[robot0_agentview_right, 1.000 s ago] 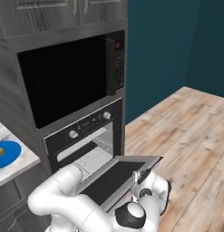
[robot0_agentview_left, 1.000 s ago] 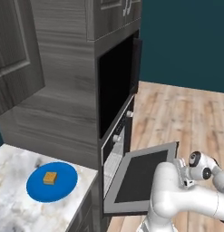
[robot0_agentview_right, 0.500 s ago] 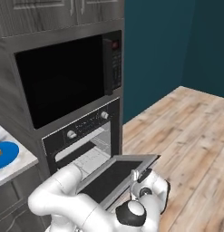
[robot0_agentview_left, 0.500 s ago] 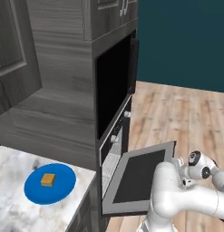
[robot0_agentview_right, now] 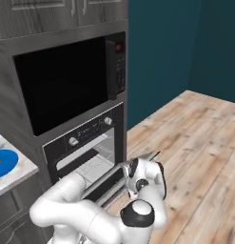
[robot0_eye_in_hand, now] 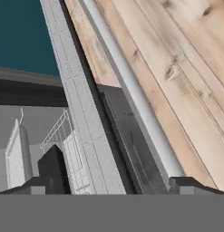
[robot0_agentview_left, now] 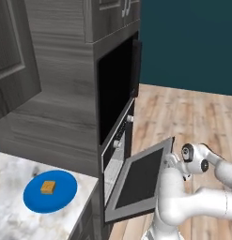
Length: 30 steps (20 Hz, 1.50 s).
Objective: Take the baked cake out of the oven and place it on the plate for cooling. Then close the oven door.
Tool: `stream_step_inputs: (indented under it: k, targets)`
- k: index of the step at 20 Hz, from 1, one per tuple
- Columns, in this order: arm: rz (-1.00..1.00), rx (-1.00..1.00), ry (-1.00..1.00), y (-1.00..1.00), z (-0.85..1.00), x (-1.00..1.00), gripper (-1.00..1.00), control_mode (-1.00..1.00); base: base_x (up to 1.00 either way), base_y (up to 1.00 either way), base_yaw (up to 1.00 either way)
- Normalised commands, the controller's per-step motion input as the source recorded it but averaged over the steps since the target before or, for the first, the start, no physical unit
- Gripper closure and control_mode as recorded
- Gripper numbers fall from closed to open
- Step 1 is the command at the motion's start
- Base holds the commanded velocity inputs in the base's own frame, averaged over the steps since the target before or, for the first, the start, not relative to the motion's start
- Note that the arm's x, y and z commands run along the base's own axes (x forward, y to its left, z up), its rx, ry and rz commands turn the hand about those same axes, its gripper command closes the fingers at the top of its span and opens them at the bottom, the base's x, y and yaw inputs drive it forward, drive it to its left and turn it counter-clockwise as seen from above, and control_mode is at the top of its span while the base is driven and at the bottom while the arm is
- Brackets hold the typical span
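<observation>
A: One small orange-brown square cake sits on the flat round bright blue plate, near the plate's middle, on the white marbled counter at about 8 o'clock in the left base view. The plate's edge also peeks in at 9 o'clock of the right base view.

B: And the claw?

A: Two-finger dark gripper, jaws spread wide, nothing between them but the door's edge. In the hand view one fingertip stands on the cavity side of the dark drop-down oven door, the other on the side of the long silver bar handle. Whether either tip touches the door, cannot tell.

B: Door position?

A: Partly raised, tilted, with a gap to the dark grey-black built-in oven and its knobbed panel. Wire rack visible inside the cavity.

B: Cake relative to the claw?

A: Well apart. In the left base view the cake lies at 9 o'clock from the white arm's wrist, with the open door between them.
</observation>
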Motion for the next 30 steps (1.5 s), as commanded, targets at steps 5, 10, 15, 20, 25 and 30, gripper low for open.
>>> stream_step_inputs:
  k: [5, 10, 15, 20, 25, 30]
  targets:
    - [0.62, 0.13, 0.51, 0.85, 0.92, 0.31, -1.0, -1.0, 0.0, 0.0, 0.0]
    - [0.61, 0.3, 0.64, 0.68, 0.61, 0.62, -1.0, -1.0, 0.0, 0.0, 0.0]
    - [0.6, 0.41, 0.67, 0.52, 0.25, 0.93, -1.0, -1.0, 0.0, 0.0, 0.0]
    - [0.57, 0.38, 0.64, 0.34, 0.0, 1.0, -1.0, -1.0, 0.0, 0.0, 0.0]
    - [0.47, 0.29, 0.56, 0.16, -0.12, 0.87, -1.0, -1.0, 0.0, 0.0, 0.0]
    - [0.39, 0.27, 0.56, 0.02, -0.21, 0.53, -1.0, -1.0, 0.0, 0.0, 0.0]
